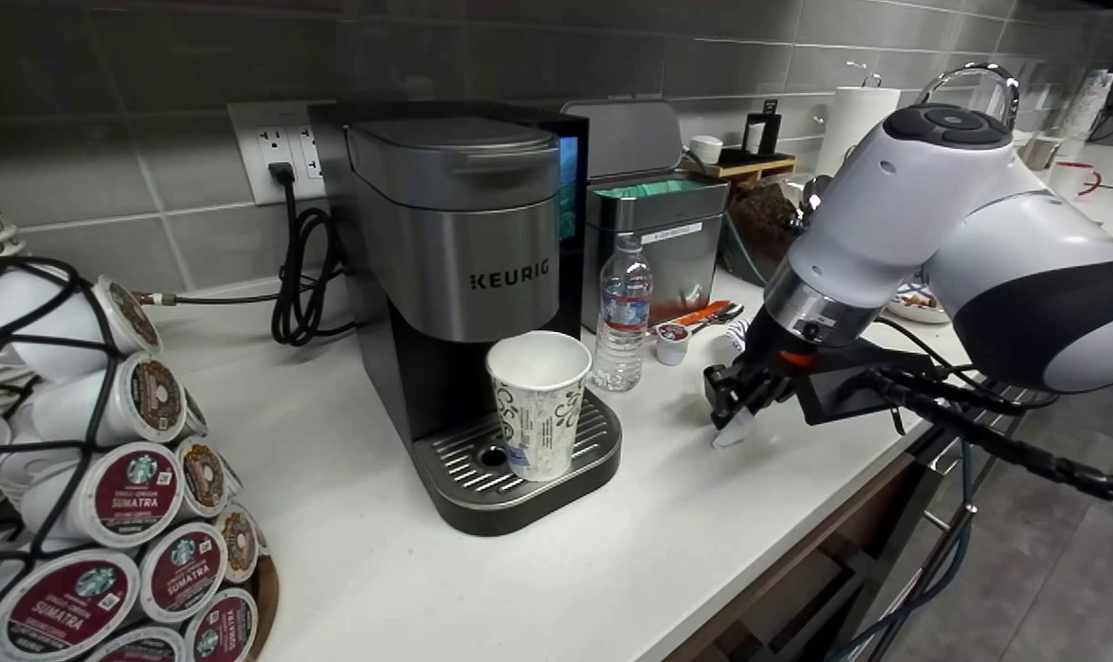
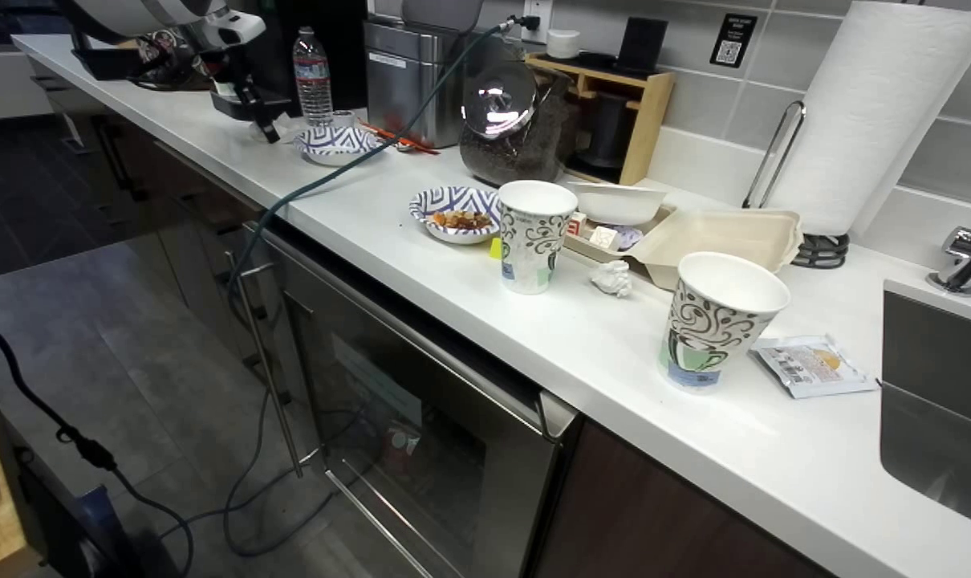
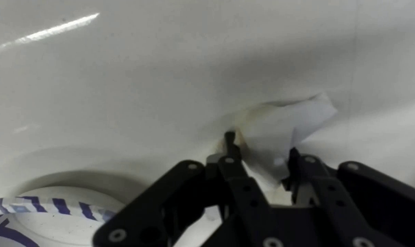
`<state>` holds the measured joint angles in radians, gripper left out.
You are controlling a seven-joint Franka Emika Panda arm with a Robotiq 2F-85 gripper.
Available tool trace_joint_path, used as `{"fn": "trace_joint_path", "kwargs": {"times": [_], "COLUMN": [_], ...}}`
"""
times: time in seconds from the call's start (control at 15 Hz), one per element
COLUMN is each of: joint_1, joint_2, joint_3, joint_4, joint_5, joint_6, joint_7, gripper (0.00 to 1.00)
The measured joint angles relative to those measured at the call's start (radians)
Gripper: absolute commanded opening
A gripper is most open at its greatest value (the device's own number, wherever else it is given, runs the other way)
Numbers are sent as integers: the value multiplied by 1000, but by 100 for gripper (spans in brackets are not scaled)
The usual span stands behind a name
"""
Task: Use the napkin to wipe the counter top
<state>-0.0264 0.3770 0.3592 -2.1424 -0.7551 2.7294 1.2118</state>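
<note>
One arm (image 1: 874, 211) slants downward, its end effector (image 3: 261, 144) partway closed, closing on the napkin (image 3: 286, 123).

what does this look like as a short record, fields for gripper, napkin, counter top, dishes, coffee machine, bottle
gripper: low at the counter top, jaws apart; firm grip not clear
napkin: crumpled white paper, between the jaws
counter top: plain white, straight front edge
near dish: blue-and-white pattern, beside the gripper
far dish: same pattern, holds small orange and brown bits
coffee machine: Keurig, paper cup on its drip tray
bottle: upright beside the coffee machine
</note>
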Motion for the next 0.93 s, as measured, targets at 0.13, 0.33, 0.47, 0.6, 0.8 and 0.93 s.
{"fn": "trace_joint_path", "kwargs": {"times": [0.13,0.33,0.47,0.6,0.8,0.93], "joint_1": [0,-4,36,68,92,93], "joint_2": [-4,-25,-62,-121,-213,-244], "joint_3": [-1,-2,-68,-141,-247,-293], "joint_4": [-1,-19,-55,-108,-169,-186], "joint_5": [0,3,69,136,151,141], "joint_6": [-15,-49,-61,-109,-246,-301], "joint_7": [0,0,-40,-99,-136,-135], "gripper": [0,2,2,2,2,2]}}
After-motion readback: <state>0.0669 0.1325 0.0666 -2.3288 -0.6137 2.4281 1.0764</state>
